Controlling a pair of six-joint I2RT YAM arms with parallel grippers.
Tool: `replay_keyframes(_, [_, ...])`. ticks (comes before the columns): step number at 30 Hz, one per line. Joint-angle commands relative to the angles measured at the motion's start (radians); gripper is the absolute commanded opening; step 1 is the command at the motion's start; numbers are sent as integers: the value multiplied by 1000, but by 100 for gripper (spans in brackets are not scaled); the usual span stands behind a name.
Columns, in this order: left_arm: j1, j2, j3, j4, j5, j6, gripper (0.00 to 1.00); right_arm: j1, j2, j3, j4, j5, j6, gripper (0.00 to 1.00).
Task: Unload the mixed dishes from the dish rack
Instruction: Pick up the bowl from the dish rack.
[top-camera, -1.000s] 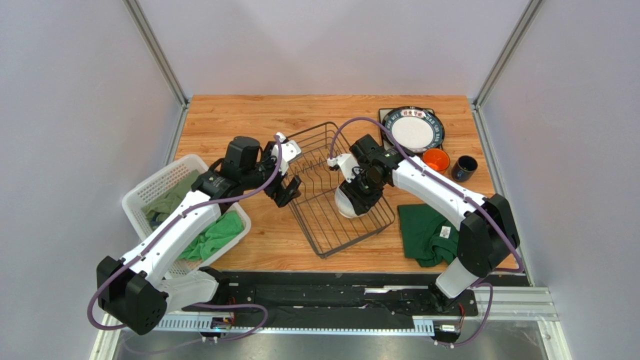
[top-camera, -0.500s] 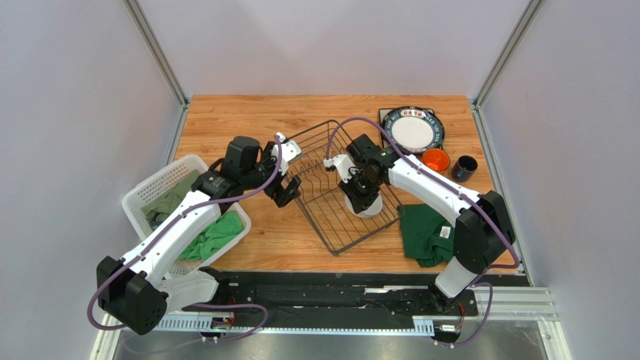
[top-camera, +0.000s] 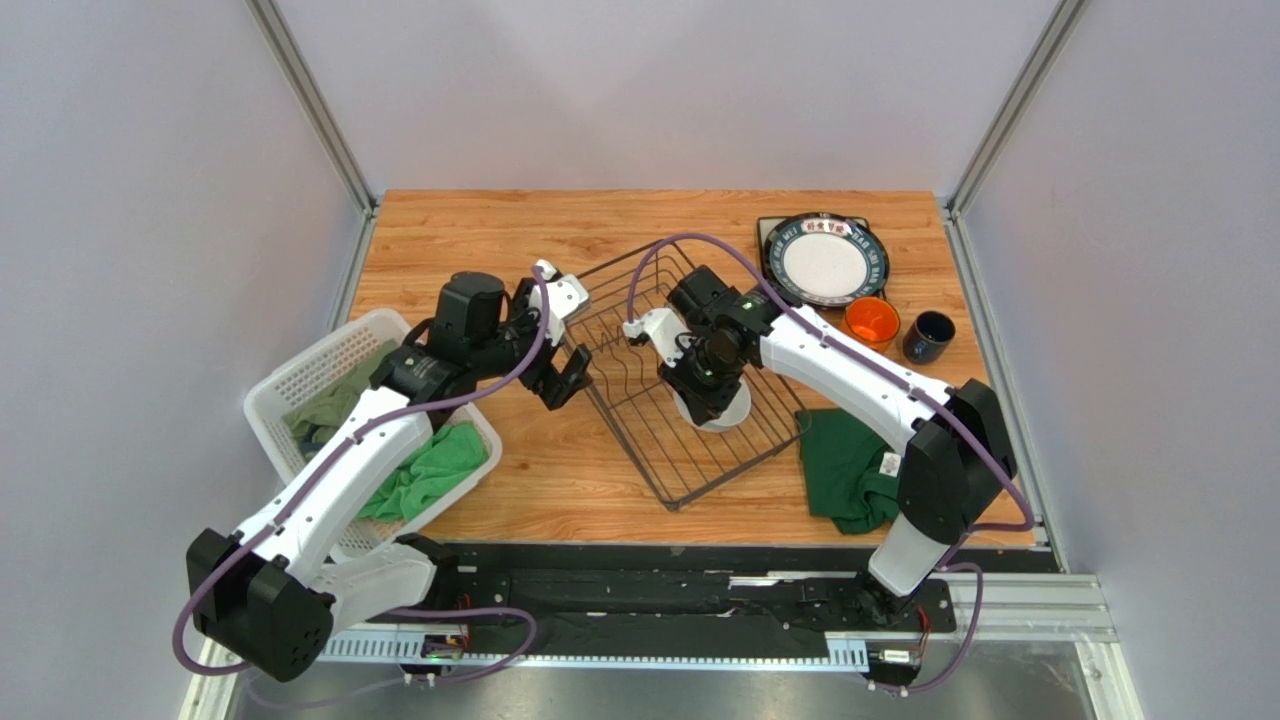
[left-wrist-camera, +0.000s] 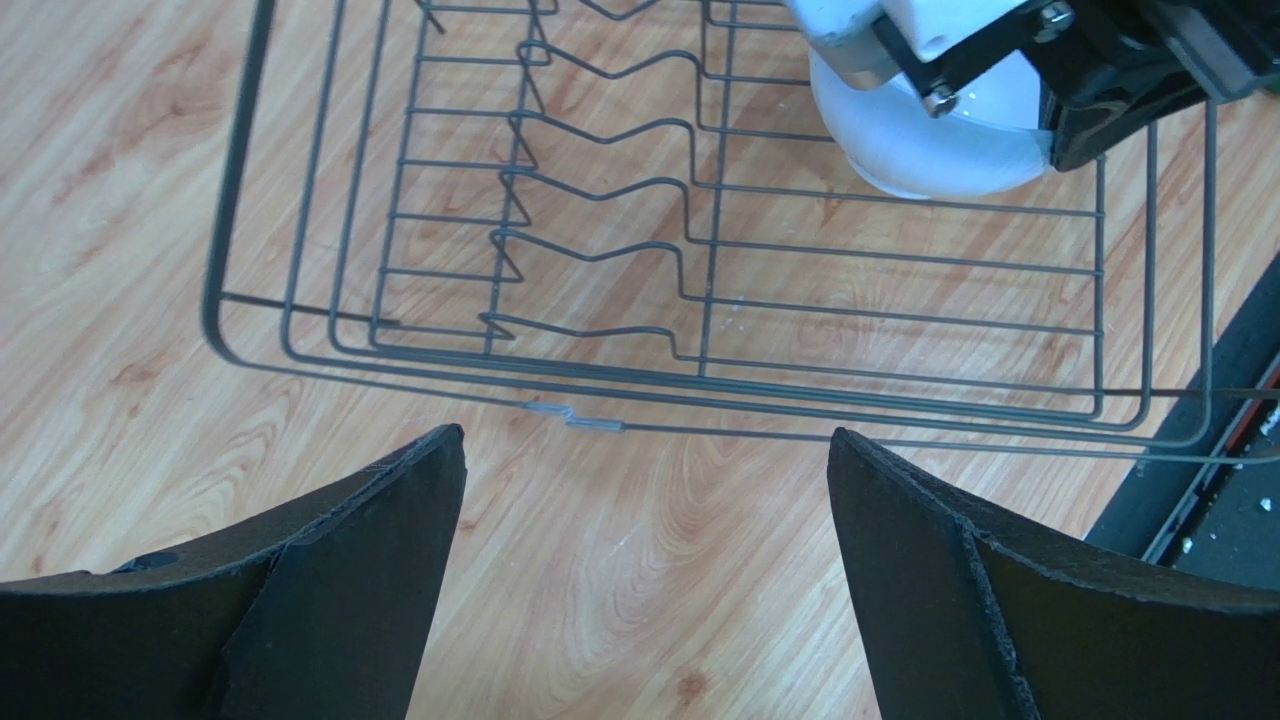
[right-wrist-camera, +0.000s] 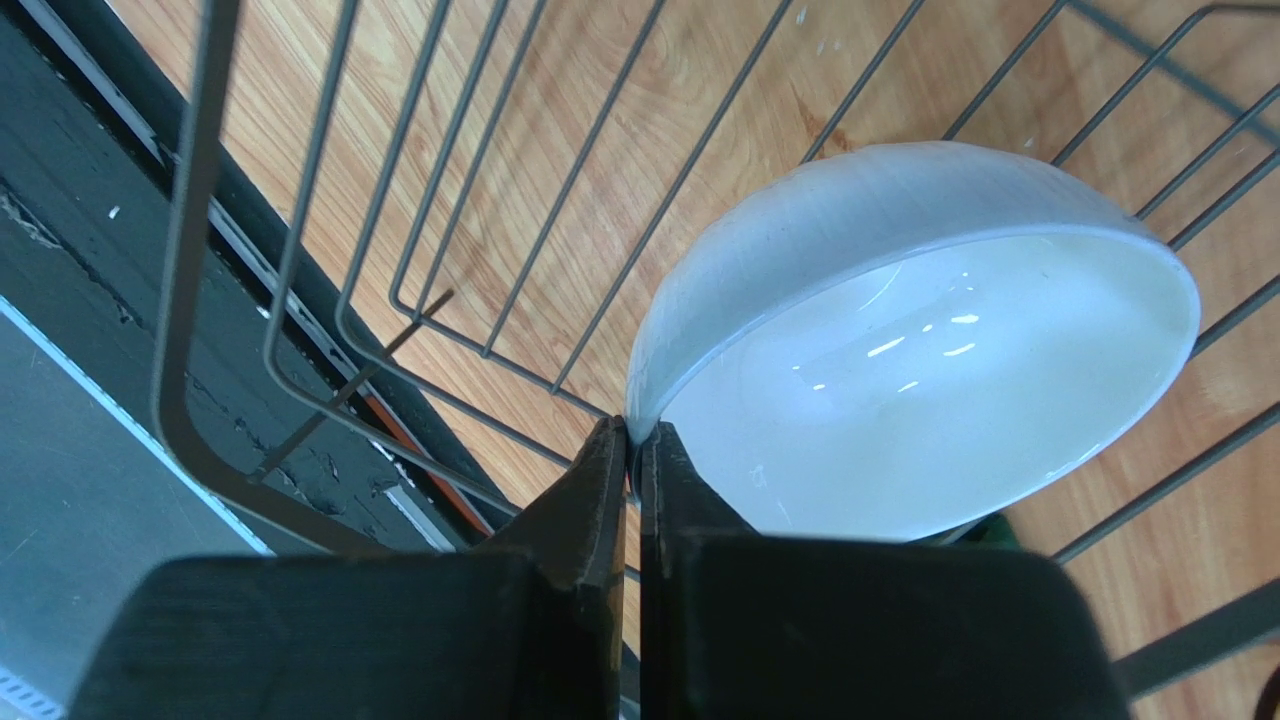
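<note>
The black wire dish rack (top-camera: 655, 474) lies slanted at the table's middle. A white bowl (top-camera: 729, 411) stands tilted on edge inside its right part. My right gripper (top-camera: 703, 378) is shut on that bowl's rim; in the right wrist view the fingertips (right-wrist-camera: 633, 437) pinch the bowl (right-wrist-camera: 917, 375) at its left edge, above the rack wires (right-wrist-camera: 286, 375). My left gripper (top-camera: 576, 342) hangs open beside the rack's left side. In the left wrist view it (left-wrist-camera: 646, 450) is over bare wood just short of the rack (left-wrist-camera: 676, 285), with the bowl (left-wrist-camera: 932, 143) beyond.
A round plate with a dark lettered rim (top-camera: 824, 258) sits stacked at the back right, with an orange mug (top-camera: 872, 318) and a dark blue mug (top-camera: 929, 335) in front of it. A green cloth (top-camera: 849, 465) lies right of the rack. A white basket (top-camera: 323, 375) holding green cloths stands at the left.
My right gripper has shut on the bowl's rim and moved a little left and back with it, and the rack has swung slightly. My left arm has drawn back a little to the left.
</note>
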Motion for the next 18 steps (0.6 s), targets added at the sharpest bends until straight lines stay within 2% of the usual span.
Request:
replay_keyframes(1, [40, -59, -6, 50, 16, -15, 98, 18, -13, 116, -4, 44, -29, 0])
replay_keyframes(10, [98, -101, -9, 50, 47, -21, 98, 20, -13, 304, -53, 190, -95, 0])
replay_keyframes(18, [106, -89, -3, 45, 61, -21, 98, -3, 11, 419, -94, 482, -119, 0])
